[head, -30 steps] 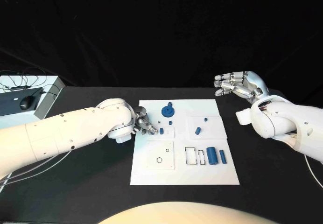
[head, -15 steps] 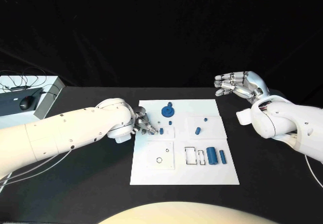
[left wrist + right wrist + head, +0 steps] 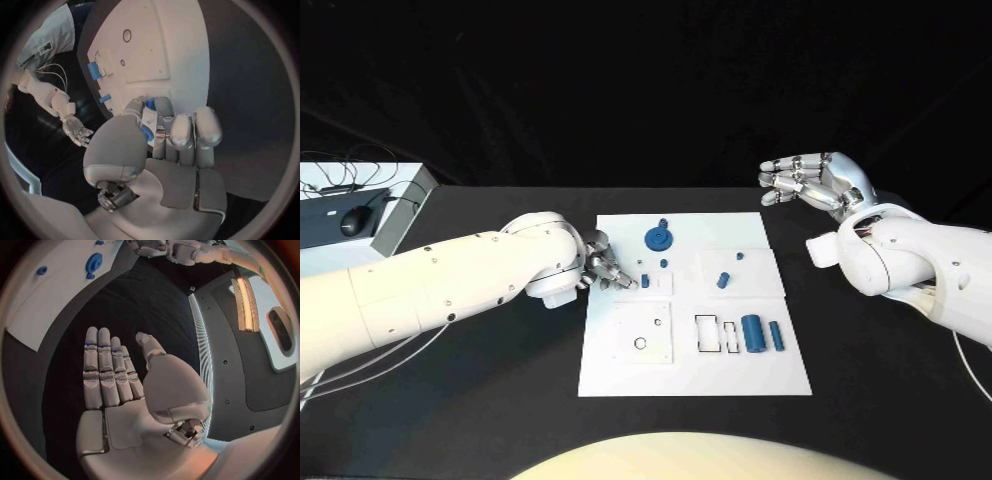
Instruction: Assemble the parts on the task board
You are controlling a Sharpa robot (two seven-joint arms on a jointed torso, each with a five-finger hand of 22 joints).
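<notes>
The board (image 3: 697,350) lies flat in the middle of the black table (image 3: 473,400), between the two arms; on its far part sits a round blue disc (image 3: 659,238) with a small blue peg (image 3: 665,262) just nearer; to the right of these stand two more small pegs, one (image 3: 737,256) beyond the other (image 3: 724,281); a further peg (image 3: 646,281) stands near the left edge, just beside the left fingertips; on the near right lie a thick blue cylinder (image 3: 753,333) and a thinner one (image 3: 777,335) side by side, next to two dark-outlined slots (image 3: 708,334); on the near left a raised white panel (image 3: 643,332) carries a ring-shaped hole; the left hand (image 3: 604,264) reaches over the board's left edge with fingers curled; in the left wrist view the fingers (image 3: 181,131) and thumb are closed over the board, holding nothing; the right hand (image 3: 812,181) hangs well apart from the board, above the table's far right, released, fingers straight and together, thumb apart, grasping nothing; the right wrist view shows its bare palm (image 3: 119,390); at the far left of the table sits a white box (image 3: 351,215) with a dark mouse and cables on it.
</notes>
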